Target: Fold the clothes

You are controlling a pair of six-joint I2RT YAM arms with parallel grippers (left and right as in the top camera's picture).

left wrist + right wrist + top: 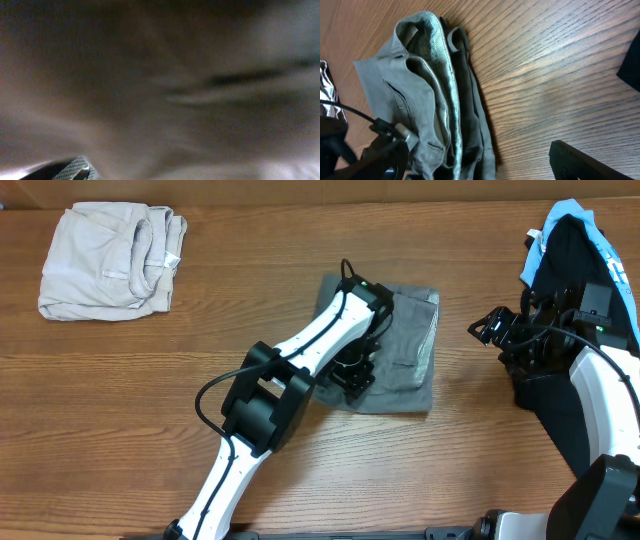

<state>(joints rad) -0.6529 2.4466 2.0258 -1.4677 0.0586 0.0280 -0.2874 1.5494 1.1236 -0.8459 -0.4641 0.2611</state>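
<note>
**A:** Where is the garment lying relative to the hands?

**B:** The medium-grey woven shorts (405,345) are lying folded at the middle of the brown wooden table (150,380). The left gripper (352,376) is pressing down on their near-left part, so the cloth is sitting directly under it. The right gripper (488,330) is hovering just off their right edge, apart from the fabric.

**A:** Which way is the long axis running?

**B:** It is running away from the robot toward the far edge. The waistband (437,60) side is facing the right gripper. I am judging the left arm to be the nearer one, since it is already on the cloth.

**A:** How are the hands standing?

**B:** The left one's jaws are standing wide, with its own camera showing only blur and a scrap of grey weave. Whether cloth is lying between them I cannot tell. The right one is gaping wide and carrying nothing, with one dark finger (585,160) showing over bare wood.

**A:** And the count?

**B:** I am counting one grey pair of shorts, one pale beige folded garment (105,260) at far left, and one black garment (565,280) with one light-blue cloth (570,210) at far right. Two arms are working.
</note>
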